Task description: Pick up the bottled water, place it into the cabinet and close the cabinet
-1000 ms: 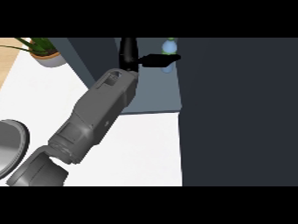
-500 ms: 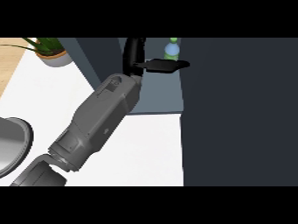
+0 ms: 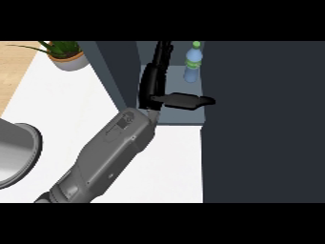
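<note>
Since the bottled water (image 3: 193, 62) already stands upright inside the cabinet (image 3: 116, 71), I judge the picking and placing to be done, and closing the cabinet to be what is left.

Nearest to me, my grey forearm (image 3: 108, 152) crosses the white counter (image 3: 172, 162) from its near left part toward the cabinet's opening at the far side. A grey round vessel (image 3: 6, 152) sits at the counter's left edge (I cannot tell what it is). Past the wrist, my left hand (image 3: 156, 81) reaches into the opening, released and holding nothing. Its fingers point straight away from me and its thumb (image 3: 186, 101) juts out to the right above the pale cabinet floor (image 3: 179, 116).

The bottle stands farther in than the hand, to the right of my fingers and beyond the thumb. It is near them but apart, with a clear gap between. A broad dark panel (image 3: 270, 119) fills the right side, and I take it for the open door, though I cannot be sure. If so, my next move is to draw the hand out of the opening without brushing the bottle, then swing that panel to. At the counter's far left corner is a potted plant (image 3: 63, 52), well apart from all this. My right hand does not show.
</note>
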